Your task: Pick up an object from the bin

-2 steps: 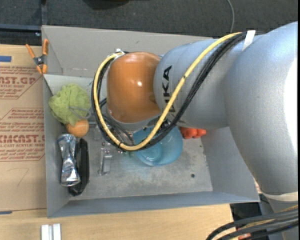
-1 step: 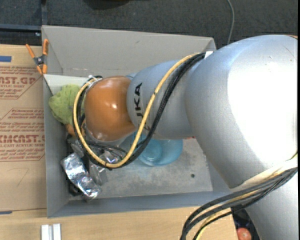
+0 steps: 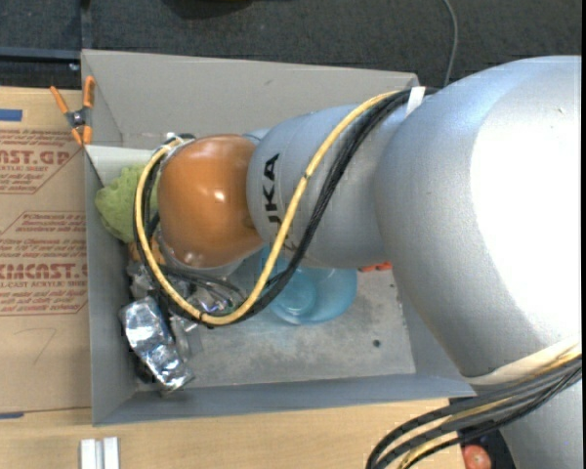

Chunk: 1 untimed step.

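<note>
At least four loose things show in the grey bin [image 3: 273, 397]: a crumpled silver foil-like lump [image 3: 156, 345] in the view's lower-left corner, a fuzzy green thing [image 3: 120, 203] against the left wall, a pale blue translucent thing [image 3: 317, 296] mid-floor, partly under the arm [image 3: 371, 193], and a small red-orange thing right of the blue one. The arm is low inside the bin. Its orange wrist cover [image 3: 205, 203] sits over the left half, just beside the green thing and above the silver lump. The jaws are under that cover, so I cannot tell whether they are spread or pressed together, and nothing is seen pinched. My read is that this is the reach-in stage with no pick confirmed, so the grasp, lift and clearing of the rim are all left. The target is probably the silver lump or the green thing, but I cannot tell which.
</note>
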### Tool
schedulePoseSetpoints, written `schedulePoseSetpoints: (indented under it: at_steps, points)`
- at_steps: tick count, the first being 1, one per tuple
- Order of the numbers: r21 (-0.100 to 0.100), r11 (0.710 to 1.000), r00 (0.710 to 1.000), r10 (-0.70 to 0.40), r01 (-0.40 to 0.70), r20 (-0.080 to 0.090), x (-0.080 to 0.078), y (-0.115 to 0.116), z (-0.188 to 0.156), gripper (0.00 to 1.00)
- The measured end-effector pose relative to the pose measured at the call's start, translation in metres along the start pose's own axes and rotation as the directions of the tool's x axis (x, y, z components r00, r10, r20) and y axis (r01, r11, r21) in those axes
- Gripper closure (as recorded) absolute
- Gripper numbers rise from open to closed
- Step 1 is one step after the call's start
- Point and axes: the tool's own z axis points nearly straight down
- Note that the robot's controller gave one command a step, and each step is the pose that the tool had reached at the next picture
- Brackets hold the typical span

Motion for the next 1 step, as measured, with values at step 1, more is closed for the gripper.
schedulePoseSetpoints:
  at_steps: [1]
  points:
    - [-0.001, 0.902, 0.902, -0.433, 0.433, -0.009, 0.0005, -0.0187, 0.0067, 0.00]
